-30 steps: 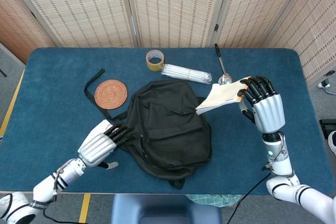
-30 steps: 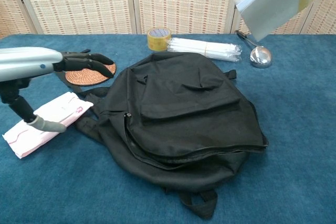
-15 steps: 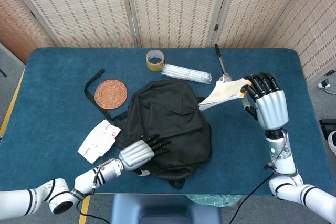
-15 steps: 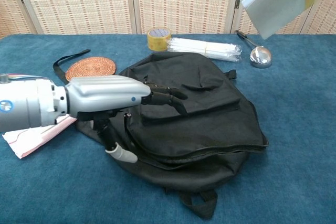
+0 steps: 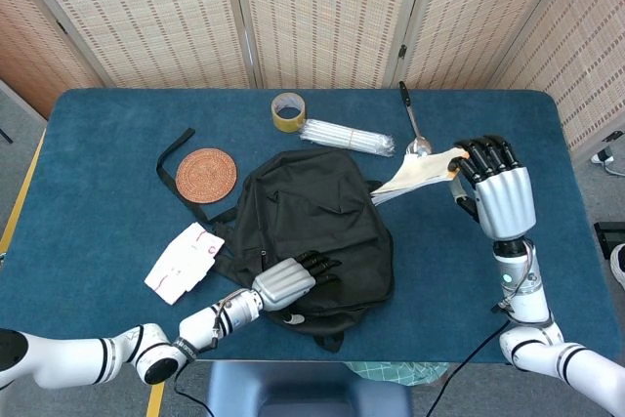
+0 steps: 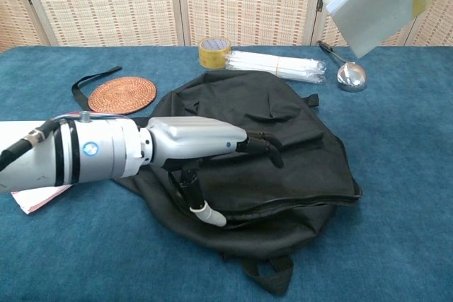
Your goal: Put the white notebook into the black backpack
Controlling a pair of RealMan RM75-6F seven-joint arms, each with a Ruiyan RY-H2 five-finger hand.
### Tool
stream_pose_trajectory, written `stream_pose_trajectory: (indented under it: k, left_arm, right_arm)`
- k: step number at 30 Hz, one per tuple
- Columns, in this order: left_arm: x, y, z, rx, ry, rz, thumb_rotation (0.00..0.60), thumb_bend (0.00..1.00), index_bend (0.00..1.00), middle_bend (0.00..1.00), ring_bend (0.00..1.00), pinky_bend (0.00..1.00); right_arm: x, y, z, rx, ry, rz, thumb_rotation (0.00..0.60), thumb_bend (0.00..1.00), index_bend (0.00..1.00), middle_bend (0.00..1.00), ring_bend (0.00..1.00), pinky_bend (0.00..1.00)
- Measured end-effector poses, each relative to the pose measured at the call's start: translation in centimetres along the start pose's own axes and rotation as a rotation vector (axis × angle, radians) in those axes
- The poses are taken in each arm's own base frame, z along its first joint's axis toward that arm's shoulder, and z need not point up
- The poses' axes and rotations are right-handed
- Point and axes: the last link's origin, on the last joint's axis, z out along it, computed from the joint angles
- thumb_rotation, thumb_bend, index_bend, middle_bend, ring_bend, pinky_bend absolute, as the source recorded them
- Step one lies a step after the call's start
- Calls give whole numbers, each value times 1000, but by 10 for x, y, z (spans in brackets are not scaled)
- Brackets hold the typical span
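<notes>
The black backpack (image 5: 312, 227) lies flat in the middle of the table, its zipper running along the front-left side (image 6: 173, 175). My right hand (image 5: 496, 197) grips the white notebook (image 5: 415, 171) by one edge. It holds the notebook tilted in the air, above the bag's right rear corner. The chest view shows the notebook (image 6: 371, 5) at the top right, but not the right hand. My left hand (image 5: 293, 280) reaches across the bag's front part with fingers extended and thumb pointing down (image 6: 205, 213), holding nothing.
Behind the bag lie a yellow tape roll (image 5: 287, 111), a bundle of white sticks in plastic (image 5: 347, 137) and a metal spoon (image 5: 415, 129). A woven coaster (image 5: 206, 174) and a black strap (image 5: 171, 155) sit at the left. A pink-white packet (image 5: 184, 261) lies front left.
My left hand has swept right from the table's front left, past the pink-white packet, onto the backpack's front. The right hand and notebook have barely moved.
</notes>
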Motion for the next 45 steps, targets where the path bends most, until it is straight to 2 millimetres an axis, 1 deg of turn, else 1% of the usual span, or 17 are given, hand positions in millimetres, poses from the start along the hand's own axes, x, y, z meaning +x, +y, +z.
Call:
stream_pose_trajectory:
  k: [4,9,11,14,19,23,30,33,37,45]
  left_arm:
    - [-1,1,7,14,-9,-11,600,243,214,50,47,0]
    - [-2,0,13,39,-12,-37,600,244,267,68,51,0]
    - [-2,-1,15,50,-13,-57,600,246,295,80,56,0]
    - [-1,-3,16,67,-12,-95,600,260,361,105,69,0]
    - [2,-4,18,81,11,-174,600,338,471,172,118,0]
    - [1,-6,21,91,41,-234,600,389,519,206,143,0]
    - [-5,-9,27,104,76,-306,600,500,604,287,200,0]
    - [-5,-11,28,109,100,-325,600,506,619,302,218,0]
    - [3,-14,27,113,146,-356,600,506,618,304,221,0]
    - [37,-29,25,138,239,-390,600,505,597,304,213,0]
  right_arm:
    - [-1,2,-1,-5,-2,-2,600,463,715,388,327,287]
    - [-1,4,-2,-8,-4,-2,600,463,715,388,326,287]
    - [-1,4,-2,-10,-4,-1,600,464,714,388,326,287]
    - [-2,5,-2,-12,-4,0,600,463,714,388,326,287]
    - [-3,4,-3,-13,-7,5,600,463,714,388,326,287]
    - [-3,2,-4,-12,-7,9,600,463,715,388,325,287]
    - [1,1,-3,-8,12,17,600,463,715,388,325,287]
    - [4,-1,-3,-5,20,28,600,463,715,388,328,287]
    - [9,-6,-5,7,30,67,600,463,718,389,332,287]
    - [25,-28,-12,58,54,229,600,463,722,394,334,289]
